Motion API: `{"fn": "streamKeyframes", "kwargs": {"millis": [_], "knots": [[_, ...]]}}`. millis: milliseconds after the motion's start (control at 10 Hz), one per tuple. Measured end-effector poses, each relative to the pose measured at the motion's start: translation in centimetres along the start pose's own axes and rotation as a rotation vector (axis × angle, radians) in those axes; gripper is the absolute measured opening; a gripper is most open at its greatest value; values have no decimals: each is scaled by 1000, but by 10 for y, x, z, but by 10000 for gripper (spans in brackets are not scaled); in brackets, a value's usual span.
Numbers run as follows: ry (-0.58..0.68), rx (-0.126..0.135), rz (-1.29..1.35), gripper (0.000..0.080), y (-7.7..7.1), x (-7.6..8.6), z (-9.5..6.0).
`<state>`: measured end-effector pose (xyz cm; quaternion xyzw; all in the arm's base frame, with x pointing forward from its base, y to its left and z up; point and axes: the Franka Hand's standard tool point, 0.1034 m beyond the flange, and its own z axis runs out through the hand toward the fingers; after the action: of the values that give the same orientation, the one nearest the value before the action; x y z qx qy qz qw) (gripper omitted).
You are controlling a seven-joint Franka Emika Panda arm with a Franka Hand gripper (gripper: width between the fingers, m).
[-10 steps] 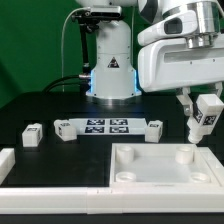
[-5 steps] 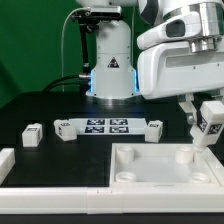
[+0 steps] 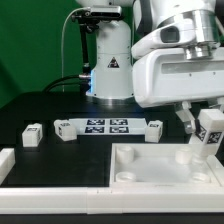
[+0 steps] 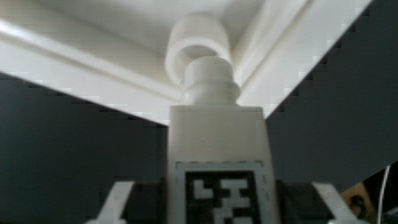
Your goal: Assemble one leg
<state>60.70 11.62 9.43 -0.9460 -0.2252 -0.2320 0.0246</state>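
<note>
Fingers (image 4: 121, 208) are clamped on one leg (image 3: 209, 137), one either side of it, and in the wrist view I see both of them flanking its tagged face (image 4: 222, 190). I count four legs in all: the one in the gripper (image 3: 205, 128) and three loose legs on the dark table (image 3: 70, 155), one alone towards the exterior view's left (image 3: 33, 135) and one at each end of the marker board (image 3: 105, 126), at (image 3: 64, 129) and (image 3: 154, 128). The held leg hangs slightly tilted over the far corner of the single big white tray (image 3: 160, 188), on the exterior view's right, with its lower end just beside a round socket (image 3: 190, 155). I cannot tell whether the two touch, since the leg covers the spot. A second socket (image 3: 128, 170) sits at the tray's near left corner, and I count four in all; the tray's right side runs out of the picture. From the wrist, the leg's ribbed tip (image 4: 205, 72) points into a raised corner of the tray (image 4: 80, 55), blurred by closeness. Another white part (image 3: 5, 160) is cut off at the exterior view's left edge, and I cannot make out what it is. The arm's upper body fills the top right, with the wrist joint in view.
</note>
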Motion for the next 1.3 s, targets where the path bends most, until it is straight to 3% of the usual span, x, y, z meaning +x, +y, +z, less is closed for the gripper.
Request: {"fn": "streamKeyframes", "kwargs": {"millis": [400,1100,1300], "knots": [[-5,4,-2,290,-2,-1,2],[12,6,3,290,-6,-4,20],[44,-9,7,290,0,-5,21]]}}
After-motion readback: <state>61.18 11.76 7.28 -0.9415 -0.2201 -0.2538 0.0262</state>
